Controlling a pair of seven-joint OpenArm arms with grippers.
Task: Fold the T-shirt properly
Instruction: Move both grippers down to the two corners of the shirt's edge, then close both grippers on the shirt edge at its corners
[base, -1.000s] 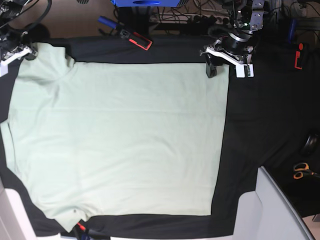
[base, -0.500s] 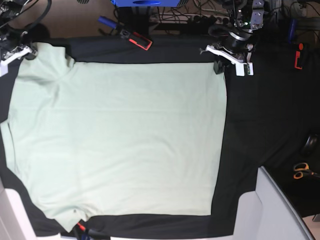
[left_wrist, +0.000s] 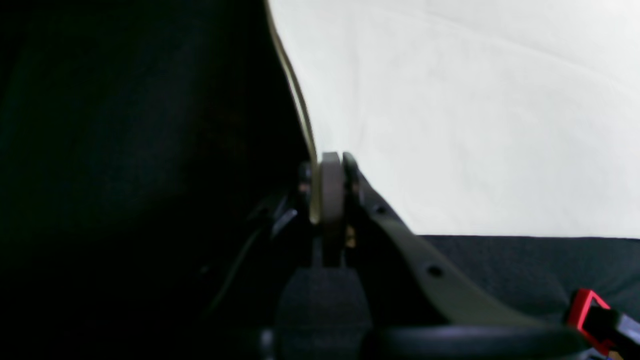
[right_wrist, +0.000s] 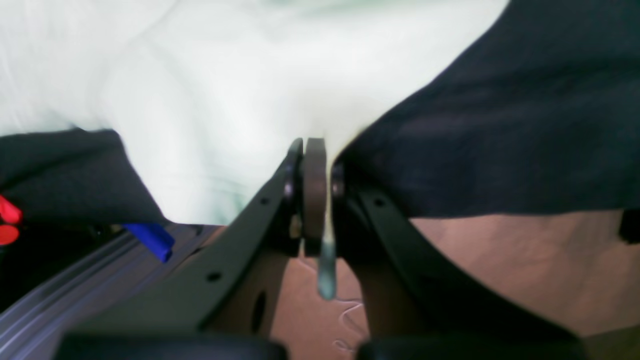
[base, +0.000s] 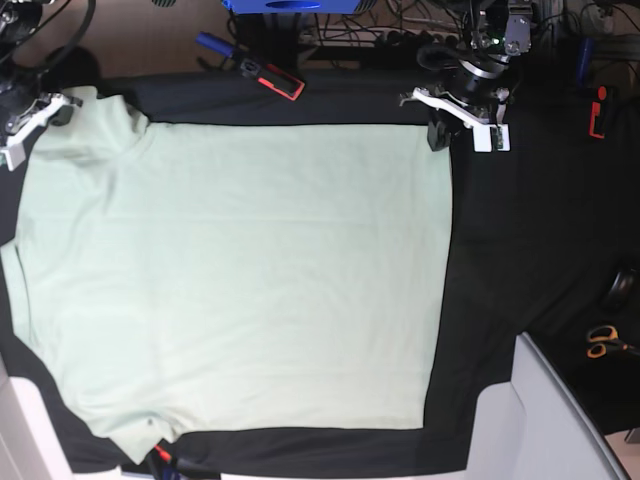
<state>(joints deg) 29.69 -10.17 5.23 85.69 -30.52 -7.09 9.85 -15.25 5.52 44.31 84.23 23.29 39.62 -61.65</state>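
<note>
The T-shirt is spread flat on the black table covering, filling most of the base view from far left to approx. centre-right.

The left gripper is seen at the shirt's far-right corner; in the left wrist view its pads are pressed together w/ the shirt's edge pinched between them, cloth rising from the grip as a thin raised hem. The right gripper is set at the far-left corner, by the sleeve/shoulder area; in the right wrist view its jaws are closed on a fold of the pale cloth, and a strip of fabric is seen hanging below the pads.

Around the shirt: a red-and-black tool and a blue object are placed on the far side, a red clip at far right, orange-handled scissors at right near the table edge, and a grey-white bin at the near-right corner. Nothing is laid on the shirt itself. Cables are bunched along the far edge.

No legible writing or brand marks can be made out; the shirt is plain.
</note>
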